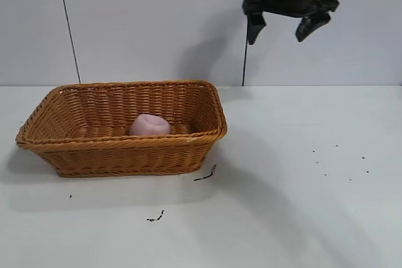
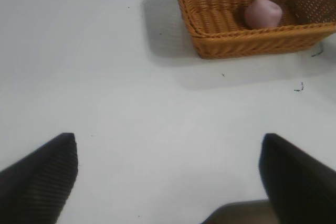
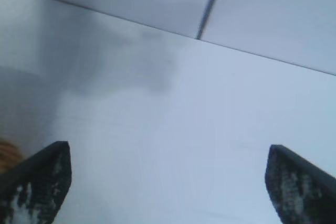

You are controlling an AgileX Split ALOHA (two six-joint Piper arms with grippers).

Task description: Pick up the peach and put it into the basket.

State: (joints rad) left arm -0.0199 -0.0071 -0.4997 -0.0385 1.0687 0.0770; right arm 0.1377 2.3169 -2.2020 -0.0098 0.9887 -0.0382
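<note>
The pale pink peach (image 1: 149, 125) lies inside the orange-brown wicker basket (image 1: 75, 147), toward its right half. Both also show in the left wrist view, the peach (image 2: 262, 13) in the basket (image 2: 220, 43). My right gripper (image 1: 282, 32) hangs high above the table, up and to the right of the basket, open and empty; its fingers spread wide in the right wrist view (image 3: 168, 153). My left gripper (image 2: 168, 148) is open and empty over bare table, well away from the basket. It is out of the exterior view.
White table (image 1: 301, 174) with small dark specks (image 1: 207, 174) in front of the basket's right corner and more (image 1: 155, 218) nearer the front. A grey panelled wall (image 1: 157, 23) stands behind.
</note>
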